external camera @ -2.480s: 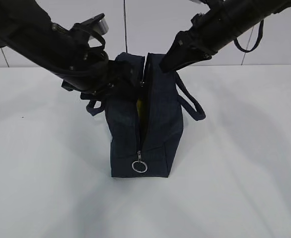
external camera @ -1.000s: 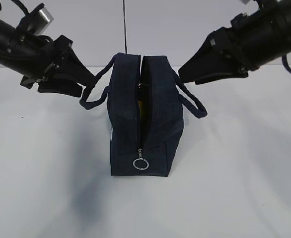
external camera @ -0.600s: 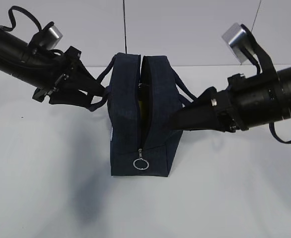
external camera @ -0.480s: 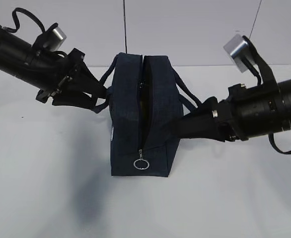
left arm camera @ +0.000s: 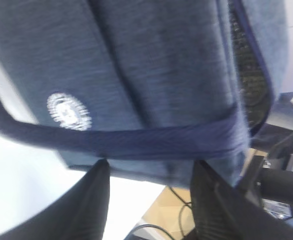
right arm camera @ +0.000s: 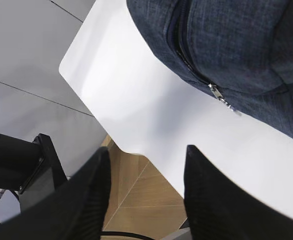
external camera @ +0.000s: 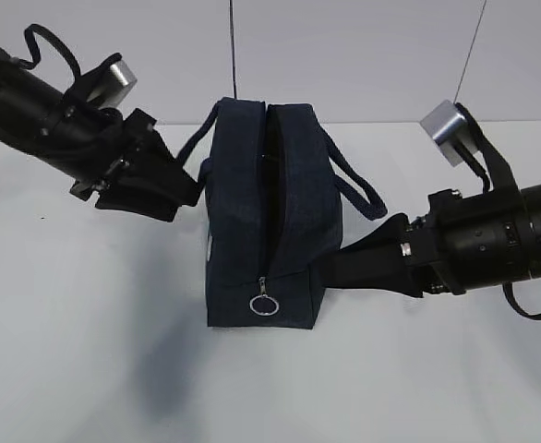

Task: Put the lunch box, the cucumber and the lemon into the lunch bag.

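- White surface [external camera: 86, 351], matte, with soft shadows.
- Pale grey wall [external camera: 363, 55] behind, crossed by thin dark seams.
- Wooden floor [right arm camera: 136, 195] below the surface's rounded corner.

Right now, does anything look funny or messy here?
Nothing is spilled or broken. The bag stands upright on the table, its zipper mostly undone. Both grippers are open, empty, one either side.

Lunch bag [external camera: 243, 231]: dark navy fabric; logo [left arm camera: 69, 111] white, round; ring pull [external camera: 264, 305] silver. Table [external camera: 77, 351] white. Grippers black
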Motion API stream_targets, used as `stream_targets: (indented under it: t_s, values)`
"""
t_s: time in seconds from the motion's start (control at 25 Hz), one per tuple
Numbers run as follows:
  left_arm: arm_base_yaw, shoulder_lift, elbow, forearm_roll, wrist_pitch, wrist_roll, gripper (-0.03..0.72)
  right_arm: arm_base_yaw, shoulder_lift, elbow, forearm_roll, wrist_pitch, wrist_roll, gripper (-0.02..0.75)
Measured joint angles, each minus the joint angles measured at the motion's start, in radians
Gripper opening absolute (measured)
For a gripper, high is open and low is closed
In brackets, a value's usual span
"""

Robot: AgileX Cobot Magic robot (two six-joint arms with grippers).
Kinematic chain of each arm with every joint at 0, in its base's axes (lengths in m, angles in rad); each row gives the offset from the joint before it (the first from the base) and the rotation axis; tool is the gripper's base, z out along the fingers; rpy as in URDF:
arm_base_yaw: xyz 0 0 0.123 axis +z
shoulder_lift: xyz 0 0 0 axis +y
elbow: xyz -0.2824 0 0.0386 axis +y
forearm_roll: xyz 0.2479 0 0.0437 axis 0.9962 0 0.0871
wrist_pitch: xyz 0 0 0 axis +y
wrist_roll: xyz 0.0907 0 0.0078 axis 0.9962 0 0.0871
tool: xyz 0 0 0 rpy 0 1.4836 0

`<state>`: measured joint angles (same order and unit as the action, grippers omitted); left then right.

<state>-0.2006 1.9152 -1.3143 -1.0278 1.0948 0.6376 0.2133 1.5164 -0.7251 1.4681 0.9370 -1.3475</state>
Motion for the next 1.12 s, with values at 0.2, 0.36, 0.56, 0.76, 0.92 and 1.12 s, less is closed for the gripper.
stream_targets:
  t_s: [0.2, 0.36, 0.56, 0.76, 0.92, 1.12]
  values:
    - [0.042, -0.026, 0.0, 0.035, 0.01, 0.015, 0.377, 0.0, 0.0, 0.002, 0.002, 0.0, -0.002, 0.361]
    - [0.051, -0.087, 0.002, 0.028, -0.02, 0.068, 0.377, 0.0, 0.0, 0.002, 0.002, 0.0, -0.002, 0.361]
    - [0.05, -0.143, 0.119, -0.048, -0.08, 0.126, 0.377, 0.0, 0.0, 0.002, 0.008, 0.0, -0.004, 0.361]
    - [0.013, -0.171, 0.24, -0.206, -0.156, 0.248, 0.377, 0.0, 0.0, 0.002, 0.01, 0.0, -0.009, 0.361]
    - [-0.047, -0.171, 0.252, -0.231, -0.199, 0.298, 0.377, 0.0, 0.0, 0.002, 0.01, 0.0, -0.013, 0.361]
    - [-0.096, -0.171, 0.252, -0.237, -0.255, 0.312, 0.377, 0.0, 0.0, 0.002, 0.01, 0.0, -0.016, 0.361]
